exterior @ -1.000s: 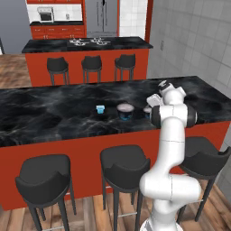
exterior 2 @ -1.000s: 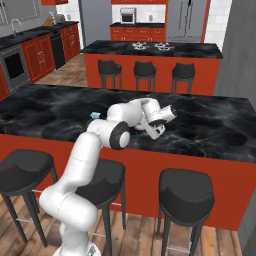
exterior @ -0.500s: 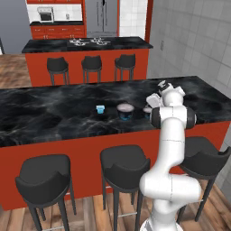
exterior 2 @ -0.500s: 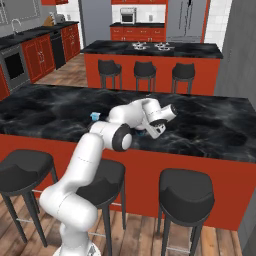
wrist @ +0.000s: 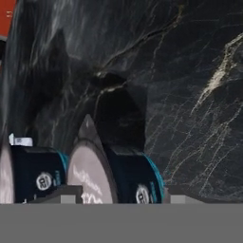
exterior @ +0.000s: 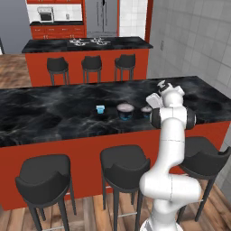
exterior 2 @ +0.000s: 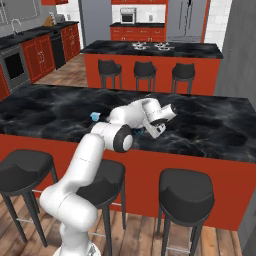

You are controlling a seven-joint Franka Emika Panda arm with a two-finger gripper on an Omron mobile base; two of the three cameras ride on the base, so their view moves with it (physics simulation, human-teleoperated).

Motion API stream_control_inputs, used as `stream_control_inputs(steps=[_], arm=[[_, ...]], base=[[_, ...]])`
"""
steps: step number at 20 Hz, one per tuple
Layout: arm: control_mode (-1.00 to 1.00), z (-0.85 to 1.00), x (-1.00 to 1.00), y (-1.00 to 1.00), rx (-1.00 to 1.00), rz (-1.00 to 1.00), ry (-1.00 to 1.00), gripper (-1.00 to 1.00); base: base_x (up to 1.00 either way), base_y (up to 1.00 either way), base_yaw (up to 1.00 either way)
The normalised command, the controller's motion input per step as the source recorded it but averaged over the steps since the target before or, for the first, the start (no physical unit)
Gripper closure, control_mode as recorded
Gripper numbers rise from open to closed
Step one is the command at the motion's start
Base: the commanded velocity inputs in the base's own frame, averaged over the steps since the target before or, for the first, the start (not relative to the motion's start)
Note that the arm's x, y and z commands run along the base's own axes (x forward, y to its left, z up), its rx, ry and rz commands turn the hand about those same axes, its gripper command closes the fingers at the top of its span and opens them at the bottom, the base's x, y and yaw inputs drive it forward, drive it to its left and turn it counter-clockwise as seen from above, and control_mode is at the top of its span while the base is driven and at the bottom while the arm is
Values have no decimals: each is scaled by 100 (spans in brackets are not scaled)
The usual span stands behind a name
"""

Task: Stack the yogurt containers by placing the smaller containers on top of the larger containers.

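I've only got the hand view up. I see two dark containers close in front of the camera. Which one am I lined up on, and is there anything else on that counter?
Observer: The gripper is at the small dark cup. In the left base view, that cup is the right-hand end of a row on the black counter.
Operator: And the dark one next to it?
Observer: That's the wide tub with the pale lid. It stands in the middle of the row, apart from the small cup.
Operator: Any third container?
Observer: Yes, a tiny light-blue cup stands alone to the left of the tub. Nothing is stacked on anything yet.
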Motion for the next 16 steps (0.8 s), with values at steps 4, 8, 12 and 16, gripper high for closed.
stream_control_inputs(steps=[4,8,12,16], arm=[[-100,-12,0,0,0,0,1,100],[-100,-11,0,0,0,0,0,100],[-100,-4,0,0,0,0,0,100],[-100,5,0,0,3,0,0,100]], base=[[0,0,0],[0,0,0],[0,0,0],[0,0,0]])
